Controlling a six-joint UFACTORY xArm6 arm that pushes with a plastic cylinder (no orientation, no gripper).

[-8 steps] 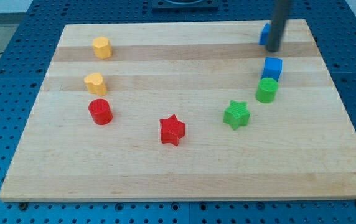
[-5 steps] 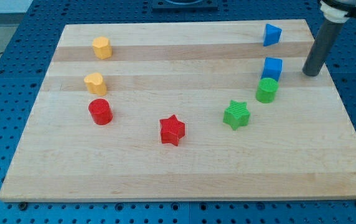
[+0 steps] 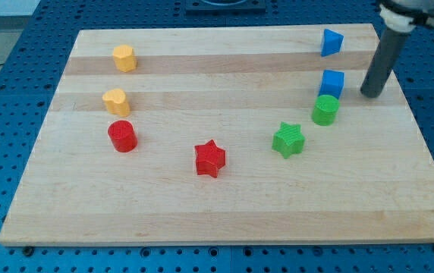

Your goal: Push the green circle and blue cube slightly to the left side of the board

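my tip (image 3: 369, 94) sits on the board near the view's right edge, just right of the blue cube (image 3: 331, 83), not touching. green circle (image 3: 325, 110) touches the cube's lower side. no fingers, bare rod. both blocks lie left of tip, so push goes leftward.

Bright even light, faint soft shadows, seemingly sharp focus
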